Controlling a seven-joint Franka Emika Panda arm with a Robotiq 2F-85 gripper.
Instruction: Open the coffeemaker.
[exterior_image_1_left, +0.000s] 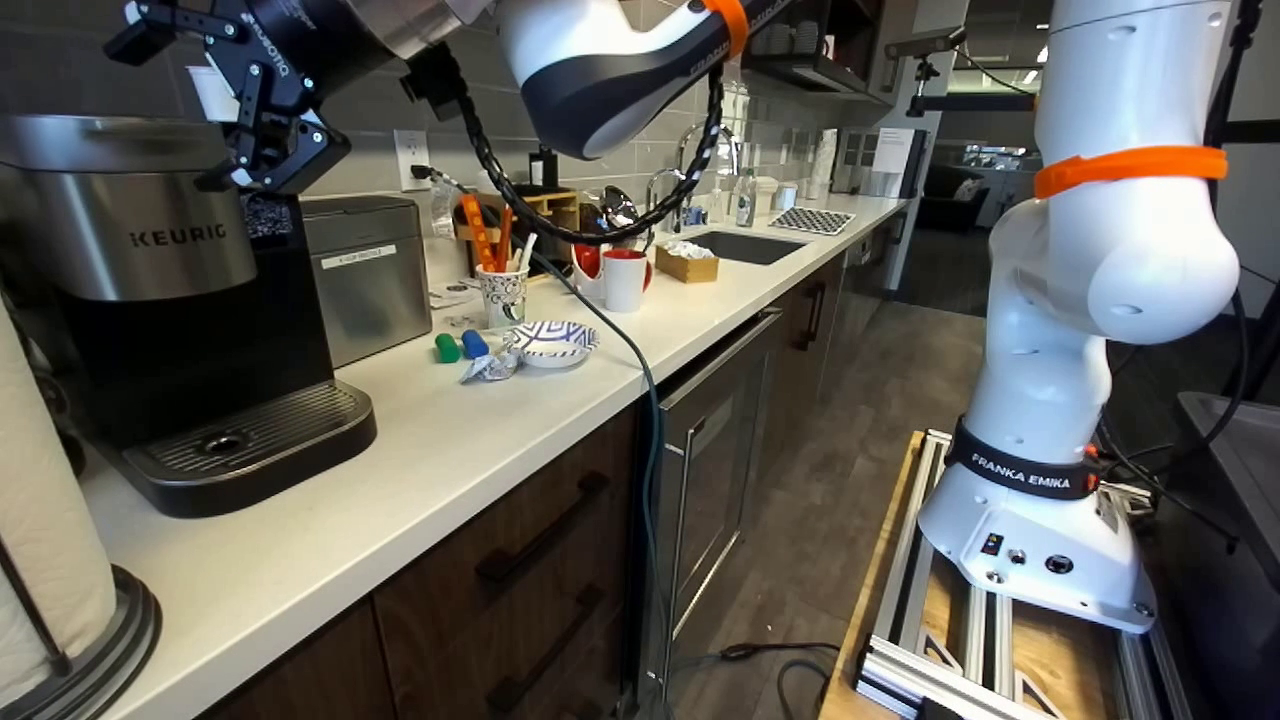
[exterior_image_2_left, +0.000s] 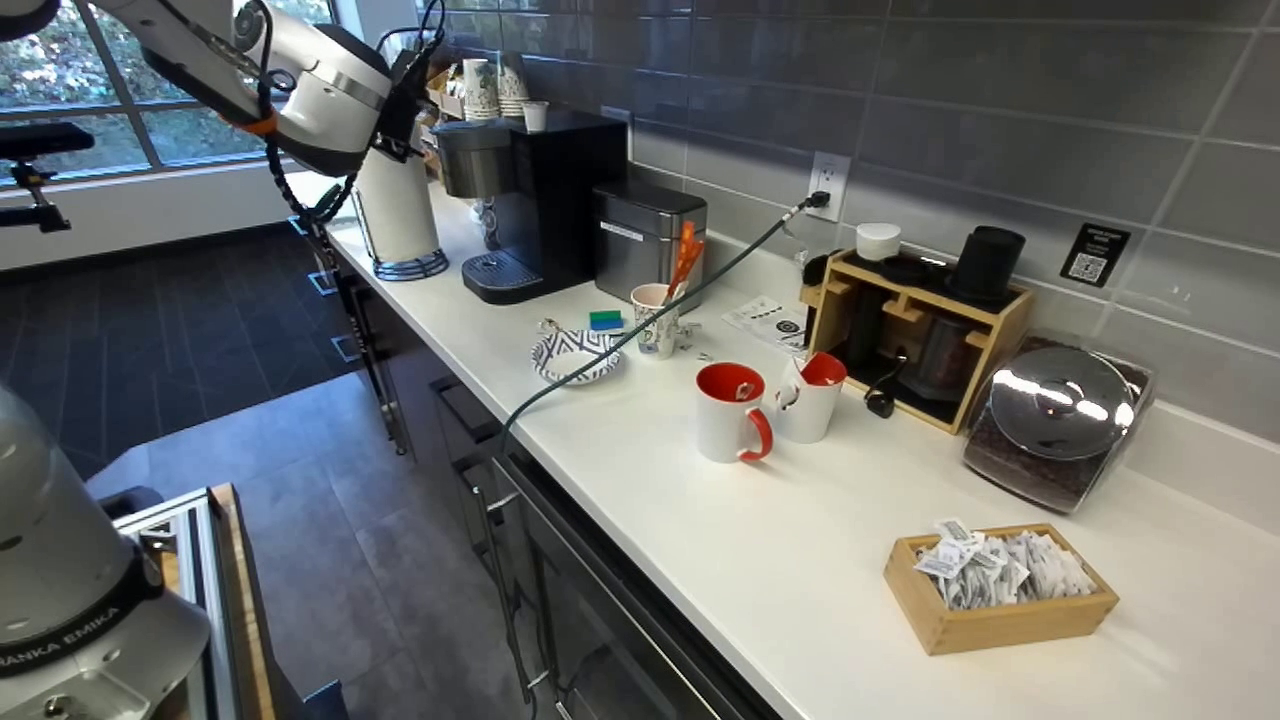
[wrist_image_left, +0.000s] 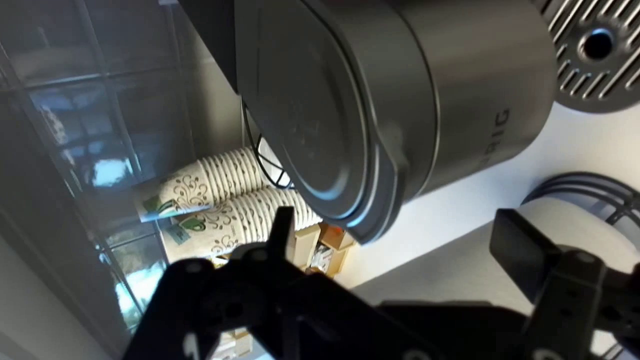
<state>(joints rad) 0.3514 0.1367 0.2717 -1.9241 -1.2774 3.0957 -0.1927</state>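
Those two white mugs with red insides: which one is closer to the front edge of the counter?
The mug whose red handle shows plainly in an exterior view; the other mug stands farther back, closer to the wooden rack.

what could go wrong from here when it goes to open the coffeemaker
The open gripper could slip off the lid's front lip, or shove the coffeemaker instead of opening it. The small white cup, which appears to stand on top of the machine, might get knocked over. The gripper could also bump the paper towel roll standing beside the machine.
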